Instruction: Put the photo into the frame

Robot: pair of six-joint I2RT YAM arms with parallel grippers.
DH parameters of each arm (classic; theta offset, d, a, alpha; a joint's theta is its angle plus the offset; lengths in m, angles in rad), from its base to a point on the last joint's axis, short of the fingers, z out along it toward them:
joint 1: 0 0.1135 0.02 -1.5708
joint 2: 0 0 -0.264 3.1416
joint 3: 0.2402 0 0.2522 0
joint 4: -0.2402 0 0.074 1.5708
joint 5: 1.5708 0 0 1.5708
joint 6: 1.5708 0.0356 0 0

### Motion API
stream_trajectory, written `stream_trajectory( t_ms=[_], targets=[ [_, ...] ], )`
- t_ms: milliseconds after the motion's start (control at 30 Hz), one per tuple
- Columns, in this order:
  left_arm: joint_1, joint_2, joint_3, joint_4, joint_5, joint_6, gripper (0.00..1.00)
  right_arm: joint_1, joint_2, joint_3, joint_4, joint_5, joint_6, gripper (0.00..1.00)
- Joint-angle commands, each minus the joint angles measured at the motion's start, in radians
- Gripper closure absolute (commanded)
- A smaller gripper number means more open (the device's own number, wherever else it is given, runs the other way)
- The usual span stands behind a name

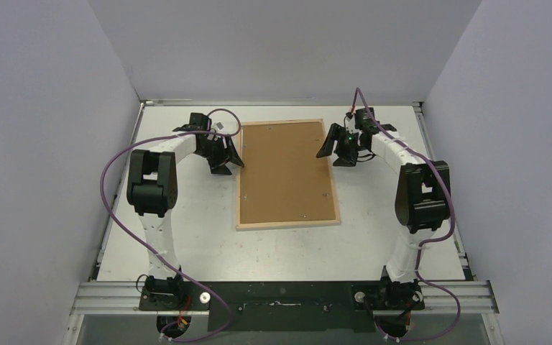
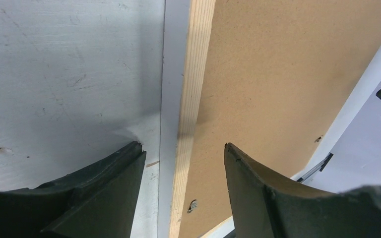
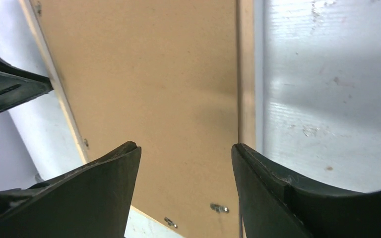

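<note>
Pale wood edges a large upright rectangle, the frame [image 1: 288, 224], lying flat at the centre of the grey table [image 1: 187, 237] in the top view. Its upward face is a plain brown board [image 1: 286, 172] that fills it edge to edge, so the frame lies back upward. Small metal clips [image 3: 219, 208] dot the board near its edges. The photo shows in none of my views; I cannot tell whether it lies under the board.

The left gripper [image 1: 230, 164] sits at the frame's upper left edge and the right gripper [image 1: 331, 159] at its upper right edge. Both have their fingers spread apart and hold nothing. In each wrist view one finger hangs over the board and the other over bare table. On the left, the rim [image 2: 191, 99] runs midway between the fingers. On the right, it runs close by the outer finger.

I judge the step in hand to be taking hold of the frame or its board at this upper end. To do it well I would first shift the right arm a little toward the right of the picture, so the rim is centred. Then I would lower both sides together, keep each inner finger off the clips, and close evenly. Uneven lifting could twist the thin wood or let the board slide.
</note>
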Motion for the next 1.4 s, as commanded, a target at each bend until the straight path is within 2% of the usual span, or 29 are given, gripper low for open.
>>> stream_trajectory(
  t_ms=[0, 367, 500, 600, 833, 933, 1033, 1133, 1367],
  targets=[
    [0.011, -0.029, 0.013, -0.022, -0.065, 0.052, 0.4, 0.003, -0.087, 0.023, -0.068, 0.104, -0.034, 0.31],
    [0.012, -0.03, -0.006, -0.025, -0.073, 0.043, 0.4, 0.003, -0.077, -0.035, -0.076, 0.209, -0.023, 0.29],
    [0.011, -0.035, -0.014, -0.022, -0.073, 0.035, 0.39, 0.003, -0.127, -0.08, -0.091, 0.234, -0.007, 0.33],
    [0.011, -0.039, -0.019, -0.018, -0.071, 0.032, 0.39, 0.004, -0.205, -0.155, -0.071, 0.185, 0.011, 0.36],
    [0.012, -0.047, -0.026, -0.009, -0.071, 0.025, 0.39, 0.008, -0.405, -0.432, -0.024, 0.083, 0.16, 0.36],
    [0.011, -0.053, -0.036, -0.005, -0.075, 0.024, 0.39, 0.014, -0.47, -0.521, 0.014, 0.027, 0.24, 0.41],
    [0.01, -0.058, -0.054, 0.007, -0.077, 0.023, 0.4, 0.015, -0.489, -0.555, -0.017, 0.024, 0.251, 0.47],
    [0.01, -0.057, -0.069, 0.016, -0.076, 0.021, 0.43, 0.024, -0.481, -0.574, -0.029, 0.017, 0.256, 0.48],
    [0.011, -0.047, -0.071, 0.006, -0.092, 0.033, 0.48, 0.035, -0.461, -0.59, -0.053, 0.023, 0.239, 0.41]
  ],
)
